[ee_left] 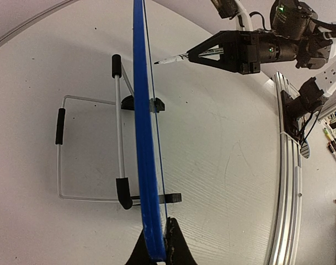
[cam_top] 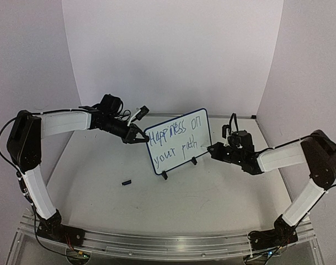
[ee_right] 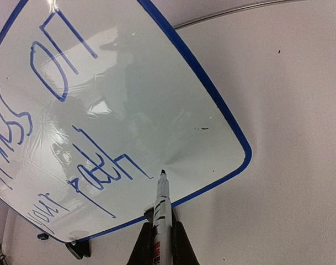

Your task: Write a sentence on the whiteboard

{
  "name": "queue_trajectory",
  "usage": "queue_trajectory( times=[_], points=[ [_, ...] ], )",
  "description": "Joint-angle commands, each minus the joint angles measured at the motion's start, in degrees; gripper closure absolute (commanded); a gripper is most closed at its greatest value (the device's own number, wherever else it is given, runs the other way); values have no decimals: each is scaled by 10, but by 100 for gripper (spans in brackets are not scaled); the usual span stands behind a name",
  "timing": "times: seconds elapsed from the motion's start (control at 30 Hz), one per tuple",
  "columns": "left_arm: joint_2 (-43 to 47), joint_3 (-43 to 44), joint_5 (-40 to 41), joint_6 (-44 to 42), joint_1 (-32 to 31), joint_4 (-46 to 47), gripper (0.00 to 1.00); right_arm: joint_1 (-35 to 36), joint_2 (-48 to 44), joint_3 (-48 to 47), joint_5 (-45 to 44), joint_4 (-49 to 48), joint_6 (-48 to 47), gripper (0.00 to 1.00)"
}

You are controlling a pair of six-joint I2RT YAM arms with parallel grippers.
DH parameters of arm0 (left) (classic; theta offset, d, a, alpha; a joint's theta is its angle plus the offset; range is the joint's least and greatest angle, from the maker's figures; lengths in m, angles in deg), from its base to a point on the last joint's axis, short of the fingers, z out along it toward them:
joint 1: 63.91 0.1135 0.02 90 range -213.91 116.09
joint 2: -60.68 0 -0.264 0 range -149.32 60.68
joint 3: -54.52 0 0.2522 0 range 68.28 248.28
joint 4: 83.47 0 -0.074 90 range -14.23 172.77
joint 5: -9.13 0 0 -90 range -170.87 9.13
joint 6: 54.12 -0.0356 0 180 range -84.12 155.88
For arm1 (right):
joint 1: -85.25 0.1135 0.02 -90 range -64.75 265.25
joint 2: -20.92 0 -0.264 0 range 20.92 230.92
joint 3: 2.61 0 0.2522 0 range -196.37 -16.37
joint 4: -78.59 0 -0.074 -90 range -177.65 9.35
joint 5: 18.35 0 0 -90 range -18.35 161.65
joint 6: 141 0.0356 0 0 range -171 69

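The whiteboard (cam_top: 179, 163) stands tilted on its black clip feet (cam_top: 165, 175) mid-table. The sentence (cam_top: 176, 141) in blue reads "Happiness on your path" in two slanted lines. My left gripper (cam_top: 141, 136) is shut on the board's left edge; in the left wrist view the board is a blue edge-on strip (ee_left: 144, 138) pinched between the left gripper's (ee_left: 159, 251) jaws. My right gripper (ee_right: 162, 243) is shut on a white marker (ee_right: 163, 215). Its tip sits at or just off the board (ee_right: 173, 99), right after the "h" of "path" (ee_right: 104, 168).
A small black cap (cam_top: 126, 181) lies on the table in front of the board. A wire stand (ee_left: 90, 149) props the board from behind. An aluminium rail (cam_top: 168, 243) runs along the near edge, and white walls enclose the back and sides.
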Motion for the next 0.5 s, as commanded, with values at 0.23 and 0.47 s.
queue_trajectory(
  times=[0.23, 0.47],
  points=[
    [-12, -11, 55, -35, -16, -59, 100, -3, 25, -23, -1, -10, -9, 100],
    [-12, -11, 55, -35, -16, -59, 100, -3, 36, -30, 2, -14, -9, 100]
  ],
)
